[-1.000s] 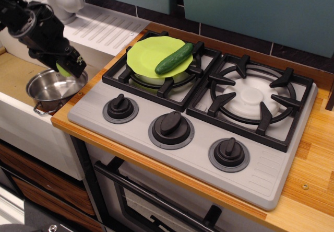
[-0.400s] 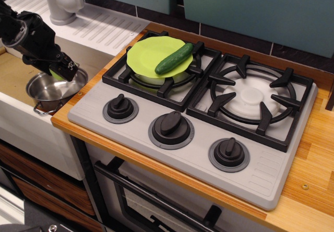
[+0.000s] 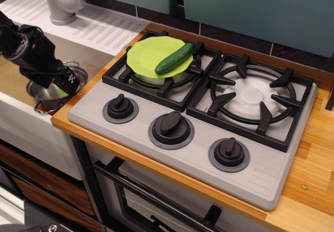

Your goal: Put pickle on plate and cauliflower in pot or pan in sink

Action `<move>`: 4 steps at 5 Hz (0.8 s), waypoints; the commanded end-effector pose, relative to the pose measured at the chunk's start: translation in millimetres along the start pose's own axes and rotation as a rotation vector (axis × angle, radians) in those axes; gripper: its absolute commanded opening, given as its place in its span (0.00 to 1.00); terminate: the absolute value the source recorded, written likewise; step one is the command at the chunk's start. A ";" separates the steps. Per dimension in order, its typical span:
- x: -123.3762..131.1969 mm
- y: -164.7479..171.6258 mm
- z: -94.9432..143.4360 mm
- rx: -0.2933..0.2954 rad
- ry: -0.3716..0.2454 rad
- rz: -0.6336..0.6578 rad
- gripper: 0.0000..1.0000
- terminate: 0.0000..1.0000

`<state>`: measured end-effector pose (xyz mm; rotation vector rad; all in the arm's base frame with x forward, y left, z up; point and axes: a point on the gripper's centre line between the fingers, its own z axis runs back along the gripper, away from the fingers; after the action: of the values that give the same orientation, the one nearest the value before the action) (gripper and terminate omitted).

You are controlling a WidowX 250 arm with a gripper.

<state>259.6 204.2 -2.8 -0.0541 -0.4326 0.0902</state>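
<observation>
Pickle (image 3: 174, 58) is lying on the plate (image 3: 148, 51), job half done, while the tool (image 3: 67, 85) is gripping the cauliflower (image 3: 62, 92) inside the pot (image 3: 44, 93) in the sink (image 3: 15, 80).

pot (image 3: 46, 95): shiny steel | plate (image 3: 151, 54): smooth matt plastic | counter (image 3: 313, 153): wood | grates (image 3: 250, 99): matt black

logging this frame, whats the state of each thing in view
pickle: lying on the plate
plate: on the left burner grate
cauliflower: at the gripper tip, down inside the pot
pot: upright in the sink
gripper: lowered into the pot, jaws unclear
stove knobs: pointers differently angled
</observation>
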 end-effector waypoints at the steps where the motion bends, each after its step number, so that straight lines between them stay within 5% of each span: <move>1: 20.5 -14.1 40.0 0.098 -0.022 -0.027 1.00 0.00; 4: 31.3 -43.5 95.7 0.187 0.077 -0.019 1.00 0.00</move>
<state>240.1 163.7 83.7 0.0879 -0.2879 0.1198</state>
